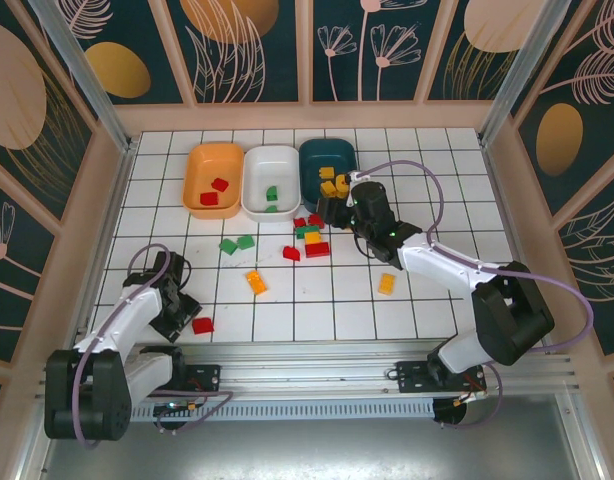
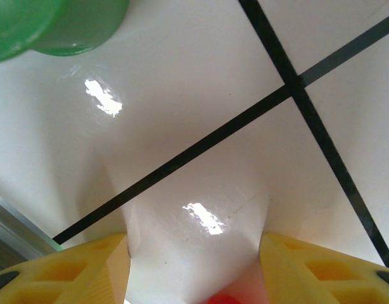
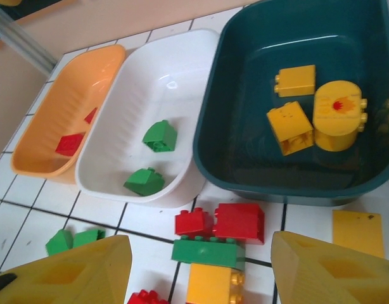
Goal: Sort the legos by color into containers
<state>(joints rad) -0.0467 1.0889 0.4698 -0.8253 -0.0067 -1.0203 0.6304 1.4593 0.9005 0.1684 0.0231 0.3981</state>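
Straddling a red lego (image 2: 223, 299) well nearer than the white tray (image 1: 272, 165), the left gripper (image 2: 194, 253) stands parted, not clamped. Just before the teal tray, the right gripper (image 3: 201, 266) gapes empty above mixed legos (image 3: 207, 250); that tray (image 3: 210, 126) holds yellow legos (image 3: 289, 126).

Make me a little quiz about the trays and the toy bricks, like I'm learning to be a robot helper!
1. True or false: the white tray holds blue bricks.
2. Which colour of bricks lies in the dark teal tray? A red, B green, C yellow.
3. How many bricks lie in the white tray?
Key: 1 false, it holds green bricks. 2 C, yellow bricks. 3 two.
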